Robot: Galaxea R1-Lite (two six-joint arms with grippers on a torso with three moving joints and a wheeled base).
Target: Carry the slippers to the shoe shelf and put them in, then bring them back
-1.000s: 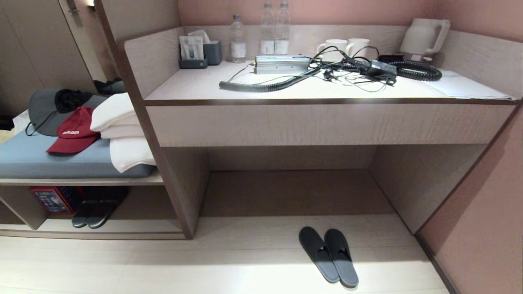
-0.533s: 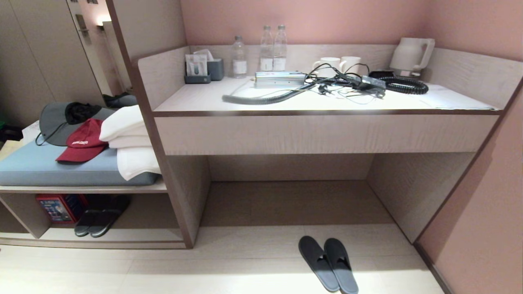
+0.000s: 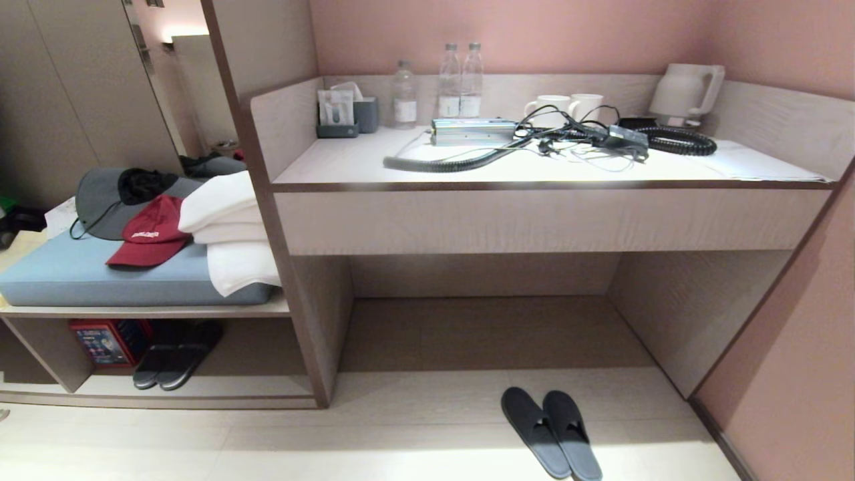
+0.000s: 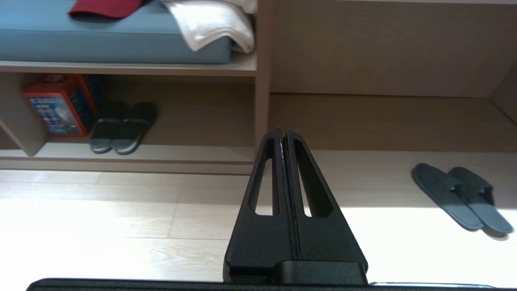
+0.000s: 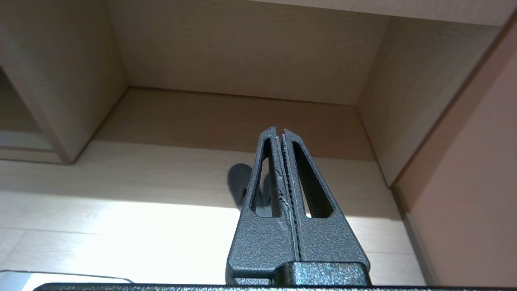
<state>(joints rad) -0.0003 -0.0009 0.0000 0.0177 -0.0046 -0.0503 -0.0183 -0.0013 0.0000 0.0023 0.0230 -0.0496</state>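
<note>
Slippers: the dark grey-black pair (image 3: 552,432) lay side by side, touching, on the pale floor (image 3: 401,441) in front of the desk opening, toes pointing in under the desk counter (image 3: 548,217); nothing held them.

Shoe shelf: the low cubby (image 3: 200,387) stood to my left beneath the blue cushion (image 3: 100,277), well apart from the slippers, with an upright panel (image 3: 304,327) between the two.

Left gripper: mine (image 4: 282,135) hung above the floor with its jaws pressed together, empty, aimed roughly at that panel's foot.

Right gripper: mine (image 5: 279,135) was likewise closed on nothing; part of the slippers showed dark just behind its fingers.

Risk, wrong pair: another dark pair (image 3: 175,354) already sat in the cubby beside a red box (image 3: 100,341); I could have mistaken it for my target, since both look alike from above.

Risk, shared cubby: setting my pair in might have nudged that second pair or the box, though the right half there looked free.

Risk, grip: flat soft slippers lying flush on the floor offered little edge; closed jaws would have had to open first, and a pinch on one toe band could have left the other slipper behind.

Risk, collision: the panel and desk edge stood close to any swing leftward.
</note>
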